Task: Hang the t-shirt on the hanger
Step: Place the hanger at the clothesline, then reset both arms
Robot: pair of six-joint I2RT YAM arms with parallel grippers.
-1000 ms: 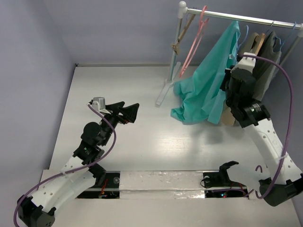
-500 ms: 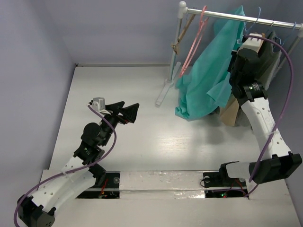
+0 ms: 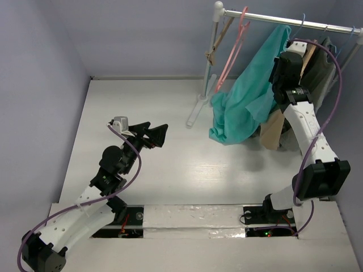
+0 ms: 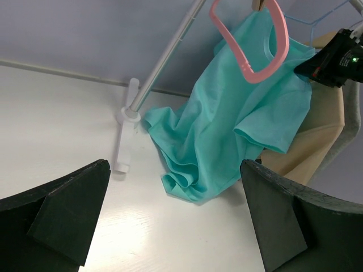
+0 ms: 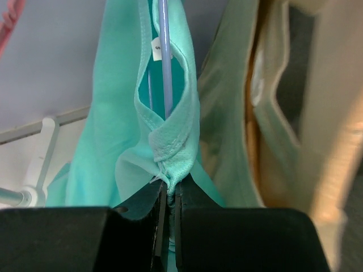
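The teal t-shirt (image 3: 247, 93) hangs from its collar by the rack rail, and its lower folds rest on the table; it also shows in the left wrist view (image 4: 227, 124). My right gripper (image 3: 283, 65) is shut on the bunched collar (image 5: 170, 150), high beside the rail. The thin light-blue hanger (image 5: 166, 68) runs up through the collar opening. Its hook (image 3: 302, 21) sits at the rail, and its outline shows in the left wrist view (image 4: 309, 24). My left gripper (image 3: 156, 135) is open and empty over the table, far left of the shirt, its fingers (image 4: 62, 215) wide apart.
A pink hanger (image 3: 235, 42) and a brown wooden hanger (image 3: 218, 48) hang on the white rack rail (image 3: 261, 18). A tan garment (image 3: 275, 127) and a dark grey-green garment (image 3: 323, 68) hang behind the shirt. The rack's foot (image 3: 195, 110) stands on the table.
My right gripper has moved toward the rail with the shirt collar. The shirt's lower folds barely shifted. The left arm has barely moved.
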